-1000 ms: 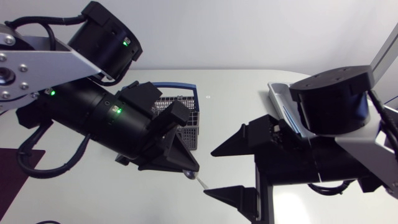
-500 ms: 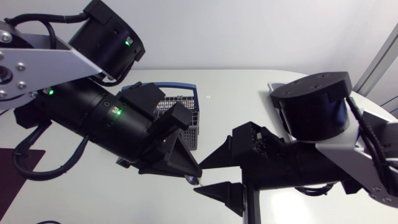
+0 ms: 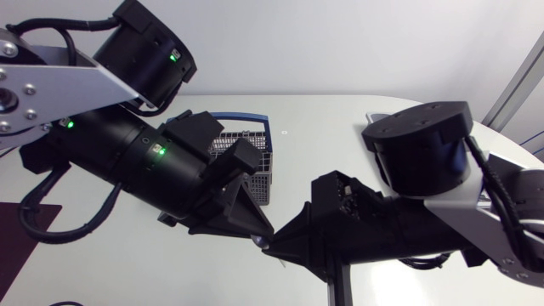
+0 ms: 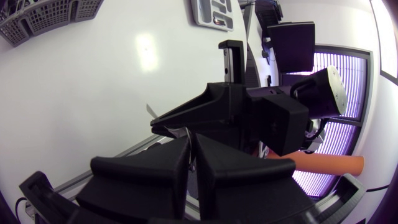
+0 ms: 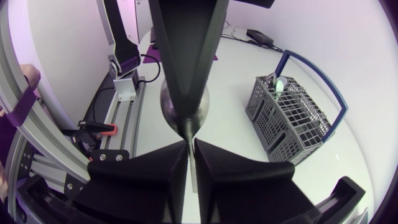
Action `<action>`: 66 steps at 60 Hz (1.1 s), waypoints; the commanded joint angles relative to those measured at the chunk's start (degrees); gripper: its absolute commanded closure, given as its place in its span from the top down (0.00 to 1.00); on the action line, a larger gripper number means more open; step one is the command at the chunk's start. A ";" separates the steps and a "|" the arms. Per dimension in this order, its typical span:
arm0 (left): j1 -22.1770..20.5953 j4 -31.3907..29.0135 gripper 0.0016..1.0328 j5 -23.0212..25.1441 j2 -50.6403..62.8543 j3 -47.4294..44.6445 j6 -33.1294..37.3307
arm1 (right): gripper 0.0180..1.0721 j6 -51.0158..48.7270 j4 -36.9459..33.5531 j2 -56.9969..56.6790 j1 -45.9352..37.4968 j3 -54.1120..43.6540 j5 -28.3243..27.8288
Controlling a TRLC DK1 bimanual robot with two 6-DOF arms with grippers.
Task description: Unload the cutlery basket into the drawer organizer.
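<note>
The left arm [image 3: 51, 85] has silver-grey plates with round screw heads, black cylindrical joints dotted with small green lights, and looping black cables. The right arm [image 3: 442, 212] shows a broad black drum joint, a pale link and black cables. The left pincer [image 3: 262, 231] and right pincer [image 3: 276, 246] are matte black, with broad wedge-shaped fingers.

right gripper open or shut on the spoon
Shut on the spoon: in the right wrist view the right gripper's fingers pinch its handle from both sides. The left gripper holds the spoon too.
</note>
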 commanded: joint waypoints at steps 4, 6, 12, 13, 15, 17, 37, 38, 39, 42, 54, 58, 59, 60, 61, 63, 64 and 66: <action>-0.10 -0.76 0.13 1.80 -0.64 1.92 0.53 | 0.05 1.46 0.39 1.61 -0.06 -1.12 0.76; -0.10 -0.76 0.16 1.89 -0.64 2.01 0.35 | 0.05 1.46 0.30 1.61 -0.06 -1.12 0.76; 0.34 -0.76 0.24 2.42 -0.73 2.45 0.18 | 0.05 1.72 0.13 1.61 -0.06 -1.03 0.85; 0.52 -0.76 0.28 2.94 -0.73 2.54 0.09 | 0.05 1.72 0.04 1.70 -0.06 -1.03 0.94; 1.04 -0.76 0.38 3.91 -0.64 2.80 -0.09 | 0.05 1.81 -0.05 1.78 -0.15 -0.94 0.94; 1.57 -1.20 0.50 4.26 -0.73 3.24 -0.09 | 0.05 1.81 -0.22 2.05 -0.15 -1.03 1.20; 9.13 -1.64 0.95 4.70 -0.02 7.55 -1.40 | 0.05 1.72 -2.33 1.61 -1.73 -1.47 3.31; 10.10 -1.81 0.95 4.70 -0.02 7.90 -1.49 | 0.05 1.64 -2.68 1.43 -2.17 -1.47 3.58; 10.45 -1.99 0.96 4.70 0.06 8.16 -1.58 | 0.05 1.55 -2.86 1.34 -2.44 -1.47 3.66; 12.65 -2.95 0.96 4.70 0.42 9.30 -1.58 | 0.05 1.11 -3.74 0.99 -3.76 -1.47 3.93; 19.41 -5.06 0.96 -0.48 0.77 11.15 -1.32 | 0.05 -3.37 -7.17 -1.56 -13.86 -2.26 3.75; 20.73 -5.59 0.96 -3.03 0.77 10.71 -0.17 | 0.05 -6.27 -8.57 -2.70 -19.40 -2.44 3.40; 20.82 -5.59 0.96 -3.47 0.77 10.62 -0.09 | 0.05 -6.63 -8.75 -2.79 -20.10 -2.44 3.40; 21.00 -5.59 0.96 -4.70 0.77 10.36 0.18 | 0.05 -7.42 -9.19 -2.96 -21.42 -2.52 3.31; 21.00 -5.59 0.96 -4.79 0.77 10.27 0.18 | 0.05 -8.12 -9.63 -3.14 -22.74 -2.52 3.05; 21.61 -5.59 0.96 -6.02 1.03 9.83 0.44 | 0.05 -9.88 -10.42 -3.58 -25.64 -2.52 2.35; 21.79 -5.77 0.96 -6.28 1.12 9.66 0.62 | 0.05 -10.49 -10.68 -3.75 -26.70 -2.52 2.17; 22.23 -6.12 0.96 -6.99 1.29 9.48 1.23 | 0.05 -12.16 -11.30 -3.93 -29.16 -2.52 1.99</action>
